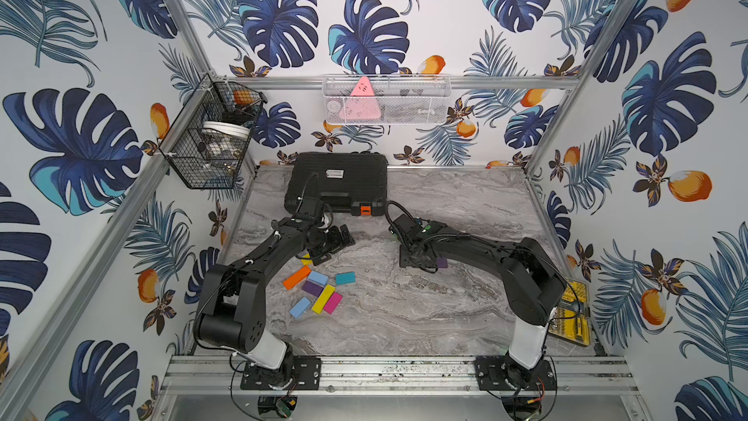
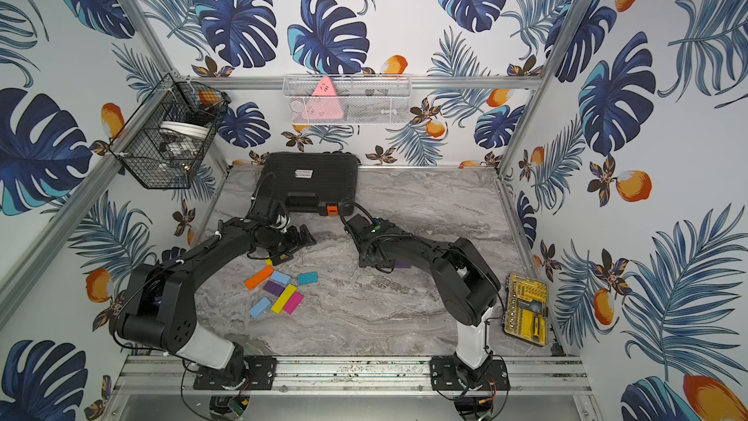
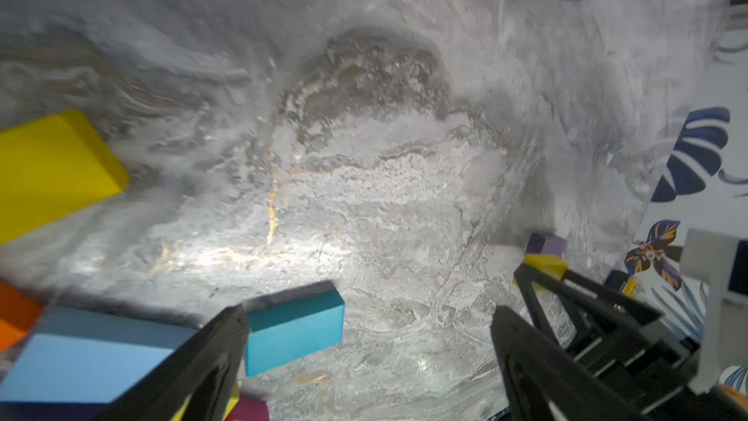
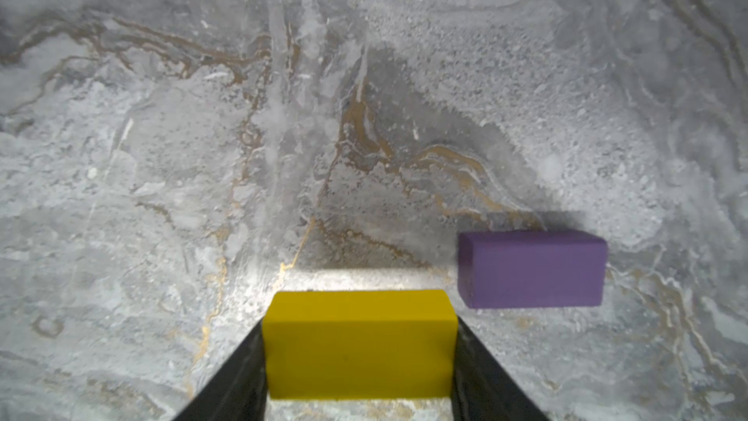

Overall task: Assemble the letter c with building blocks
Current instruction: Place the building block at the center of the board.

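Note:
My right gripper is shut on a short yellow block, low over the marble table right of centre. A purple block lies flat just beside it, seen in both top views. My left gripper is open with nothing between its fingers, and hangs over the back edge of the loose building blocks. Among them are orange, light blue, teal, purple, a long yellow and magenta. The teal block lies clear of the left fingers.
A big black case with an orange latch stands at the back of the table, just behind the left wrist. A yellow bit-set box lies at the right edge beside the right arm's base. Wire baskets hang on the walls.

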You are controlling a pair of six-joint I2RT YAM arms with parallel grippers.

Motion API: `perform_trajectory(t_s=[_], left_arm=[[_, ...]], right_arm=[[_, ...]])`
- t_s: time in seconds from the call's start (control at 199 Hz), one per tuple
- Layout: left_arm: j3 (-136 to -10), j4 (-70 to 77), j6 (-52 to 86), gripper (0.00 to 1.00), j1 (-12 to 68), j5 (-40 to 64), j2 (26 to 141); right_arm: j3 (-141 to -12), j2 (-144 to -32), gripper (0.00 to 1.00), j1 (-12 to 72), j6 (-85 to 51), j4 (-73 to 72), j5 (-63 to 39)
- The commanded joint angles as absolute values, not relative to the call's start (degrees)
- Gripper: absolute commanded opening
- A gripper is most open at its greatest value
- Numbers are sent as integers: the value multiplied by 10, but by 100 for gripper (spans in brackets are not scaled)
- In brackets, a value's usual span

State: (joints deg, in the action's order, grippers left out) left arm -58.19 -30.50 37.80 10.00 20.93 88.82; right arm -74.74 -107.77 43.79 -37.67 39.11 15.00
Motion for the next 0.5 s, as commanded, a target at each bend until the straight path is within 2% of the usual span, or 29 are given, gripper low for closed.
perform_trajectory(t_s=[0.0,0.261,0.496], left_arm=[[-578,-301,399,99,122,191,885],[-597,-298,423,99,178,173,895],[-599,-293,436,99,198,165,900]], right_arm=[[-736,-1078,64,424,-334,360,131],[-726,-1097,66,408,-313,336,110],[-728,-1107,70,407,-306,337,102]])
